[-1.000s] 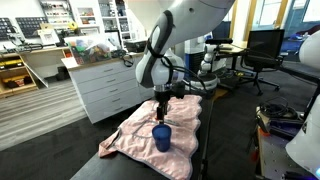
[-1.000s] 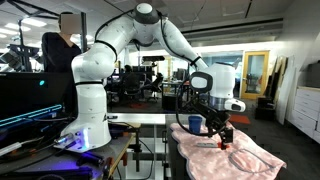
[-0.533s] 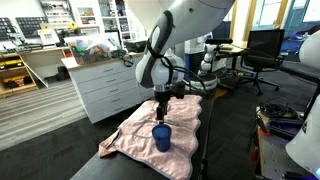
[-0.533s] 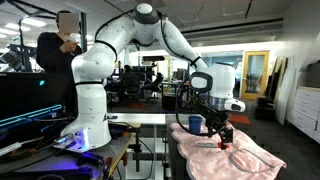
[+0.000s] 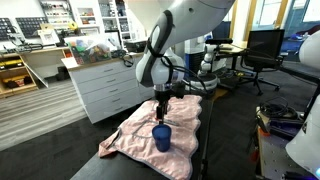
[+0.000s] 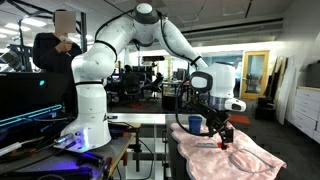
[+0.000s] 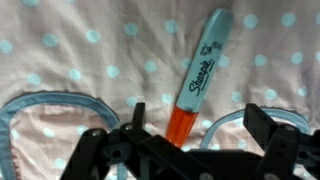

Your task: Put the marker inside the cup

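The marker (image 7: 198, 75) lies on the pink dotted cloth (image 7: 70, 60). In the wrist view it has a pale teal barrel and an orange end, which points toward me. My gripper (image 7: 180, 130) is open, low over the cloth, with its fingers wide apart on either side of the orange end. In both exterior views the gripper (image 5: 161, 108) (image 6: 222, 138) hangs straight down onto the cloth. The blue cup (image 5: 161, 137) stands upright on the cloth close to the gripper; it also shows in an exterior view (image 6: 195, 124). A red bit of the marker (image 6: 223, 146) shows under the fingers.
The pink cloth (image 5: 135, 140) covers a dark table (image 5: 110, 158). White drawer cabinets (image 5: 100, 85) stand behind it. Office chairs and desks (image 5: 262, 55) fill the back. A person (image 6: 55, 55) stands behind the robot base (image 6: 85, 130).
The arm and the marker have not moved. Only the person in the background has shifted a little.
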`<state>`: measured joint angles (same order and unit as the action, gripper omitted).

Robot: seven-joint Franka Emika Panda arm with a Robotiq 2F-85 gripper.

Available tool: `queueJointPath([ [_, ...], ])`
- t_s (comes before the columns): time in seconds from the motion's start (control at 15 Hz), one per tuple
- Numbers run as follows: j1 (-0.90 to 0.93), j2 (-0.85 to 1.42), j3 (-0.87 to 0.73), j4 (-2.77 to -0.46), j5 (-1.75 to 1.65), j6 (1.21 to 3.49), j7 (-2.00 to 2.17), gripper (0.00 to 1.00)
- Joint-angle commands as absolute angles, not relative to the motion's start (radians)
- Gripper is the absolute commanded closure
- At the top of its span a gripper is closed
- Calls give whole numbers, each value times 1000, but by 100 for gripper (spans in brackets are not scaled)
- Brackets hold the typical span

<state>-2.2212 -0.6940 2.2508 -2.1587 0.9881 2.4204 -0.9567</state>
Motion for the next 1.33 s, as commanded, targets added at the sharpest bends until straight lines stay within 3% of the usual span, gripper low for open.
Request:
queueJointPath([
  [0.0,-2178,-724,2215,-2152,1026,2451,-909,0],
  [0.73,-2060,-809,2185,-2151,985,2570,-719,0],
  [1.27,-2073,-823,2130,-2155,923,2581,-551,0],
])
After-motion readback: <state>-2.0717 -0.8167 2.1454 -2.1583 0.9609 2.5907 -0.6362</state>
